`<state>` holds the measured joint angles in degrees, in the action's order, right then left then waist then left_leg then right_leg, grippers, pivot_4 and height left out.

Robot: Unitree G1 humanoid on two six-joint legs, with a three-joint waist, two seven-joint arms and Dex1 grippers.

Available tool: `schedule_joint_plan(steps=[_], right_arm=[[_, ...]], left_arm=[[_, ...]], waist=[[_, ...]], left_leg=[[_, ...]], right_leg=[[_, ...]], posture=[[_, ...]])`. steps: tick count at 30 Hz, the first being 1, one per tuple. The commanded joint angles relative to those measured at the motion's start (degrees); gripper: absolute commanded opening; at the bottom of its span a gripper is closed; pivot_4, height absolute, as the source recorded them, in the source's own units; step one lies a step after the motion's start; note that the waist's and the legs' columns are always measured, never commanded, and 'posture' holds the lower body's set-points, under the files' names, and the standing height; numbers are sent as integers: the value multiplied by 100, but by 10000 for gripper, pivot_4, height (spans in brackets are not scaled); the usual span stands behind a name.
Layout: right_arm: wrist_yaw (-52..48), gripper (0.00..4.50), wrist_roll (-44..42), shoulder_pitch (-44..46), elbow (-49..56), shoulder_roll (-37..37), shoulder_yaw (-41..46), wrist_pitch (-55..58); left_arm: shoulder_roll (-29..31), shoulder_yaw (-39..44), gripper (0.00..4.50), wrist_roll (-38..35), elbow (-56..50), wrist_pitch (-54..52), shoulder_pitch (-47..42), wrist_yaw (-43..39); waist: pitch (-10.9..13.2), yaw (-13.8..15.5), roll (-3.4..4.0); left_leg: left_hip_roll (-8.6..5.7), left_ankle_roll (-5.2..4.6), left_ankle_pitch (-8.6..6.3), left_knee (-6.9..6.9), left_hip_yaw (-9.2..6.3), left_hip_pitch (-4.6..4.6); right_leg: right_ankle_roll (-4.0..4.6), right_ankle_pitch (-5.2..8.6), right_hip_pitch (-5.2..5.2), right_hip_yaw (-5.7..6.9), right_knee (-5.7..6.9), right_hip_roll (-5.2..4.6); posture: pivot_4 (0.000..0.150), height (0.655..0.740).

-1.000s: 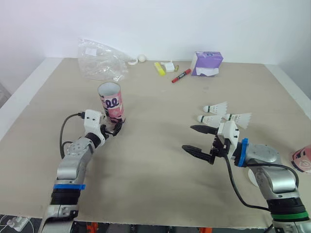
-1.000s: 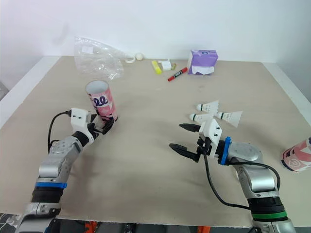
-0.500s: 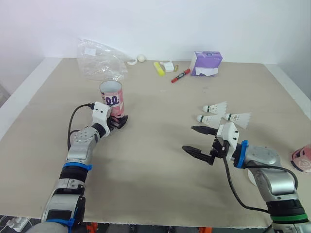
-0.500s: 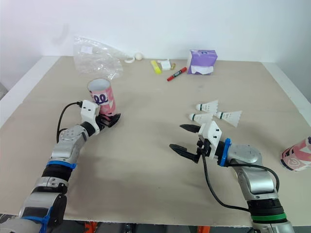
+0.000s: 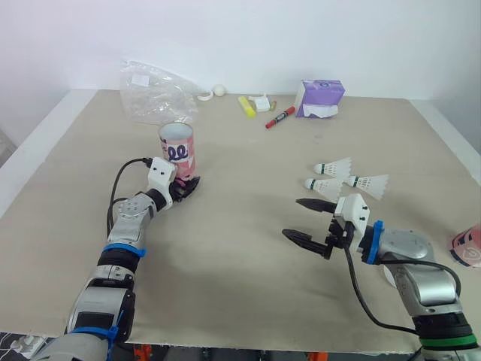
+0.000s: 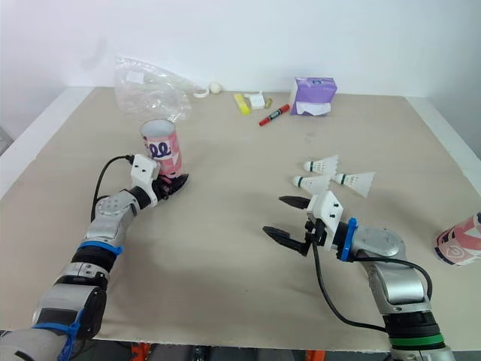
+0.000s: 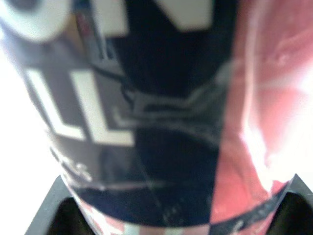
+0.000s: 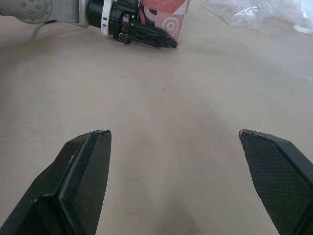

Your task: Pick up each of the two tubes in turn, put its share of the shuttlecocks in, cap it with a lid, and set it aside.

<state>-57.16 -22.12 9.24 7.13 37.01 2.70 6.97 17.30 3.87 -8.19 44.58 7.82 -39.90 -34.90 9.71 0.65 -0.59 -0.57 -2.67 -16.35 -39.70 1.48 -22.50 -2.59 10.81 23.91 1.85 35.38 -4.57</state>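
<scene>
A pink patterned tube (image 5: 176, 147) stands upright with its mouth open at the left of the table. My left gripper (image 5: 183, 188) straddles its base, and in the left wrist view the tube (image 7: 161, 112) presses against both fingers. Three white shuttlecocks (image 5: 335, 167) lie together at the right. Just in front of them my right gripper (image 5: 292, 218) hovers open and empty, pointing toward the tube (image 8: 166, 17). A second pink tube (image 5: 469, 248) stands upright at the right edge. A white disc (image 5: 390, 275), perhaps a lid, lies partly hidden under my right forearm.
Along the far edge sit a crumpled clear plastic bag (image 5: 154, 94), a white ball (image 5: 219, 90), a yellow highlighter (image 5: 246, 107), a red marker (image 5: 279, 118) and a purple tissue box (image 5: 323, 98). Bare tabletop (image 5: 240, 226) separates the two arms.
My left gripper has pushed forward until its fingers enclose the tube's base. The tube has shifted slightly away and to the right. The right gripper has barely moved.
</scene>
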Motion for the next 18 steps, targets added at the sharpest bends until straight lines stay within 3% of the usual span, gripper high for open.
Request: schedule_joint_plan(steps=[1,18], right_arm=[[8,45000,5,4,214,44,85,-100],[35,45000,-9,-39,312,13,29,-19]], left_arm=[[26,70,25874,-26,37,38,-66,11],[139,24,25874,82,-87,146,83,-14]], waist=[[0,0,0],[0,-4,0]], left_leg=[[0,0,0,0,0,0],[2,0,0,-1,3,1]], right_leg=[[0,0,0,0,0,0],[2,-3,1,0,2,0]], posture=[[1500,7400],[1500,7400]])
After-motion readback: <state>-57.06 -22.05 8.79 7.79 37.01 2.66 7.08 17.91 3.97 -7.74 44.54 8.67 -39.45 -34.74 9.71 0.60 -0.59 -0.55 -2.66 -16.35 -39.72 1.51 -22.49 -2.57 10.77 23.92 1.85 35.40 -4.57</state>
